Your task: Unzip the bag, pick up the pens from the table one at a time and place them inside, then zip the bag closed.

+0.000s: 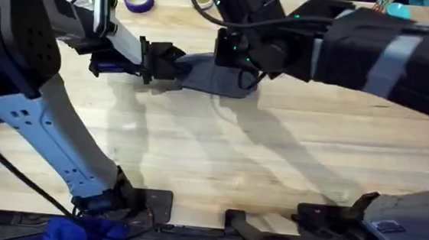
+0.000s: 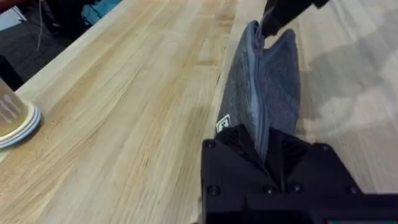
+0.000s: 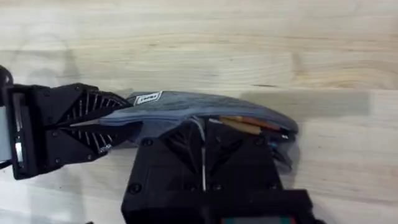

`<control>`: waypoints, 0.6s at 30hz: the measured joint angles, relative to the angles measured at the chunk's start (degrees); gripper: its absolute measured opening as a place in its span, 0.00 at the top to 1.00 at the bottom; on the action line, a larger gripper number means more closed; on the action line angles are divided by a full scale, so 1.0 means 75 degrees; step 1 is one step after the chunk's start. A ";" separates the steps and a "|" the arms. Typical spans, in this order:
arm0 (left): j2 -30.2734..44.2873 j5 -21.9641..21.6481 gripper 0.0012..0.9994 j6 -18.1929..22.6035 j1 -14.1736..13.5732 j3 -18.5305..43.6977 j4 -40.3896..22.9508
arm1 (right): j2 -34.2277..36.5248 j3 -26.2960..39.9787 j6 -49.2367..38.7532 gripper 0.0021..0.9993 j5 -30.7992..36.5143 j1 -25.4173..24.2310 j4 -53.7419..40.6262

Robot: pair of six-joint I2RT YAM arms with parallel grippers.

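Now the soft denim-like bag (image 1: 212, 77) lies far back on the pale plank counter (image 1: 273, 155), left hand (image 1: 160, 62) pinching one rounded end, right hand (image 3: 202, 140) clamped on the zip, yellow pen (image 3: 245, 123) inside.

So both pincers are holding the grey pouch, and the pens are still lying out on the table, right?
Not quite. Both pincers, the left pincer and the right pincer, do hold the grey pouch, but the pens are not out on the table. The right wrist view shows a yellow pen inside the partly open pouch.
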 joint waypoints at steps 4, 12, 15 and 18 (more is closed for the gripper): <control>-0.0003 0.0018 0.96 0.0003 -0.0022 0.0000 -0.0004 | -0.0215 -0.0014 0.0000 0.97 0.0105 -0.0006 -0.0297; -0.0003 0.0020 0.96 0.0000 -0.0044 0.0000 -0.0004 | -0.0313 -0.0017 0.0000 0.97 0.0228 -0.0201 -0.0803; -0.0003 0.0017 0.96 0.0003 -0.0044 0.0000 -0.0004 | -0.0371 -0.0017 0.0003 0.97 0.0265 -0.0369 -0.1041; -0.0003 0.0017 0.96 0.0001 -0.0044 0.0000 -0.0004 | -0.0420 -0.0017 0.0006 0.97 0.0287 -0.0501 -0.1226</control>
